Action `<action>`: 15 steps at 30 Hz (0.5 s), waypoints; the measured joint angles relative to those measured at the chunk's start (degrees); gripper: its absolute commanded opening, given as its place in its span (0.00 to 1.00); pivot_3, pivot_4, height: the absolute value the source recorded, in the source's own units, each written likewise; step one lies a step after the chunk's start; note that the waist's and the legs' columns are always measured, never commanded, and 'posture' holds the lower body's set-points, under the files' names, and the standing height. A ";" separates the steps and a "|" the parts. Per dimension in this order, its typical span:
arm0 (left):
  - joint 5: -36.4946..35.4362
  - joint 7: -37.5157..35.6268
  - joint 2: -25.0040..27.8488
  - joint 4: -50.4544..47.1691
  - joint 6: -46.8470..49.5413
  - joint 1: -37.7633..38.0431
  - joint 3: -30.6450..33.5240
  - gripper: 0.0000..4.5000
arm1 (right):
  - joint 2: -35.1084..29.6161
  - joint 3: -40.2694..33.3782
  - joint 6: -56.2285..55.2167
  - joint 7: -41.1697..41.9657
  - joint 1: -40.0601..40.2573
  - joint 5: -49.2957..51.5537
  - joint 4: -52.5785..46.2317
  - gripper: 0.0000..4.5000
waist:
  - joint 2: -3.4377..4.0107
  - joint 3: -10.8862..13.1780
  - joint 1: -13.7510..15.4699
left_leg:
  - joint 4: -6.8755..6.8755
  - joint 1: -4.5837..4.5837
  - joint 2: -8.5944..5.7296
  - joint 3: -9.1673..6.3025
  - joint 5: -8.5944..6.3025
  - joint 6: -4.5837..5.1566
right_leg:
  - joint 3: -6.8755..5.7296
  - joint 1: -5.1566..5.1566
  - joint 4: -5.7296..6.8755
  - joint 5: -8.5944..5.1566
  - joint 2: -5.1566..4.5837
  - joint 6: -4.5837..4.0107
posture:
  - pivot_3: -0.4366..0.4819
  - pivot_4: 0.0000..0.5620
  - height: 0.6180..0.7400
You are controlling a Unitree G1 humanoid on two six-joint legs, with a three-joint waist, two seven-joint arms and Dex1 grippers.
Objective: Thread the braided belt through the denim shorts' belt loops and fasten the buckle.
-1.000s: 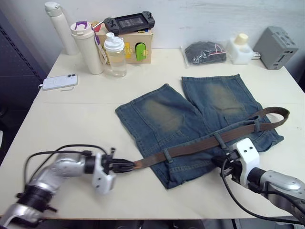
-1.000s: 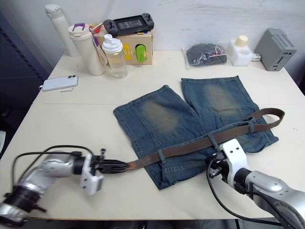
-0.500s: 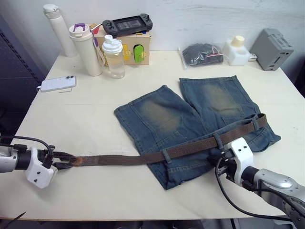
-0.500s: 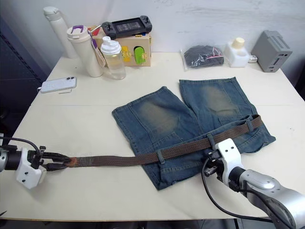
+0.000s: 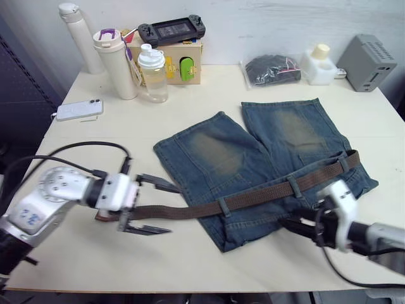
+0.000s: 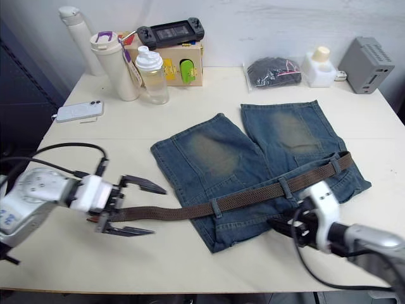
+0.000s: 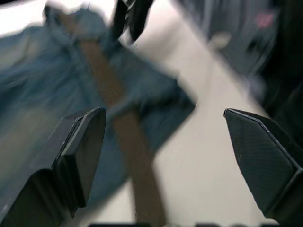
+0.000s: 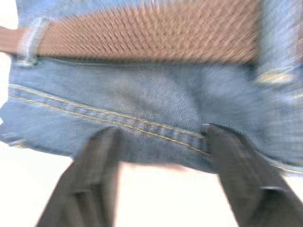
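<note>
Your left hand (image 5: 154,208) gapes wide, holding nothing; the braided belt (image 5: 190,209) lies between its fingers near the surface's front edge. Your right hand (image 8: 161,177) is open at the denim shorts (image 5: 253,152) hem.

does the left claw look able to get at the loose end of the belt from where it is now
Probably yes. The left claw is open, its fingers either side of the braided belt where the strap lies flat on bare table beside the denim shorts. Nothing lies between them.
</note>
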 measured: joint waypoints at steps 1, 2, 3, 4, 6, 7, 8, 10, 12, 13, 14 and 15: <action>-0.01 -0.36 -3.63 -0.11 3.38 -1.48 -0.63 0.97 | -2.70 -1.67 -2.11 4.99 1.38 -2.13 1.84 0.99 | 0.09 0.05 0.14 | 0.00 0.03 -0.04 0.07 0.01 0.03 | -0.02 0.02 -0.01 0.00 0.02 0.00 | 0.48 0.27 0.59; 0.19 -0.99 -6.65 -0.16 6.06 -2.63 -1.47 0.97 | -4.42 -2.99 -4.62 9.51 2.39 -4.81 3.67 0.99 | 0.09 0.06 0.16 | 0.00 0.04 -0.04 0.11 0.02 0.04 | -0.02 0.02 0.00 0.00 0.05 0.00 | 0.48 0.27 0.59; 0.75 -1.63 -9.59 -0.11 8.34 -3.37 -2.20 0.97 | -6.31 -3.69 -7.96 13.46 3.21 -8.04 5.31 0.99 | 0.08 0.07 0.19 | 0.00 0.05 -0.05 0.14 0.02 0.06 | -0.02 0.02 0.03 0.00 0.05 0.00 | 0.48 0.27 0.59; 1.37 -1.93 -11.37 0.02 9.50 -3.92 -2.70 0.97 | -7.65 -3.73 -10.26 15.31 3.94 -10.66 6.21 0.99 | 0.05 0.08 0.21 | 0.00 0.06 -0.06 0.16 0.02 0.07 | -0.03 0.03 0.05 0.00 0.06 0.00 | 0.48 0.27 0.59; 3.69 -2.78 -16.02 1.63 11.61 -5.68 -3.92 0.97 | -11.40 -2.11 -18.06 18.93 6.16 -19.81 9.15 0.99 | 0.03 0.09 0.23 | 0.00 0.06 -0.15 0.22 0.03 0.11 | -0.03 0.00 0.09 0.01 0.09 0.02 | 0.48 0.27 0.59; 6.41 -3.51 -20.38 4.20 11.75 -7.54 -5.06 0.97 | -15.06 1.95 -26.24 19.64 7.00 -28.83 12.83 0.99 | 0.03 0.09 0.28 | 0.01 0.15 -0.31 0.30 0.08 0.22 | -0.07 0.01 0.11 0.02 0.09 0.04 | 0.48 0.27 0.59; 8.68 -4.02 -24.32 6.47 11.69 -9.07 -6.21 0.97 | -17.41 5.62 -33.69 19.39 6.68 -36.28 16.48 0.99 | 0.02 0.10 0.33 | 0.01 0.13 -0.43 0.39 0.14 0.32 | -0.15 -0.02 0.07 0.06 0.02 0.15 | 0.48 0.27 0.59; 12.87 -4.76 -29.73 8.91 11.42 -10.13 -9.55 0.97 | -18.85 11.00 -45.44 18.04 5.44 -47.32 22.09 0.99 | -0.01 0.11 0.16 | -0.01 0.06 -0.52 0.52 0.15 0.45 | -0.04 -0.07 0.05 0.15 -0.05 0.33 | 0.48 0.27 0.59; 17.92 -5.63 -32.07 12.16 9.90 -10.59 -11.12 0.97 | -18.84 15.46 -53.02 16.71 3.71 -54.07 25.83 0.99 | 0.00 0.12 -0.06 | -0.04 0.05 -0.51 0.61 0.14 0.46 | 0.02 -0.13 0.05 0.18 -0.06 0.37 | 0.48 0.27 0.59; 20.52 -6.00 -33.47 14.13 9.00 -11.05 -11.75 0.97 | -18.79 17.57 -55.63 15.90 2.76 -57.21 27.74 0.99 | 0.00 0.12 -0.13 | -0.04 0.04 -0.51 0.65 0.15 0.46 | 0.04 -0.13 0.06 0.19 -0.06 0.40 | 0.48 0.27 0.59; 22.25 -6.35 -34.39 15.48 8.43 -11.29 -12.29 0.97 | -18.65 18.90 -57.24 15.48 1.76 -59.12 28.85 0.99 | 0.01 0.11 -0.15 | -0.03 0.06 -0.50 0.65 0.15 0.46 | 0.04 -0.12 0.04 0.20 -0.05 0.40 | 0.48 0.27 0.59; 24.55 -6.79 -35.73 17.61 7.73 -11.75 -13.00 0.97 | -18.61 20.02 -58.51 15.02 0.67 -61.35 29.39 0.99 | -0.01 0.11 -0.16 | 0.00 0.12 -0.46 0.65 0.15 0.45 | 0.03 -0.04 -0.03 0.20 -0.05 0.40 | 0.48 0.27 0.59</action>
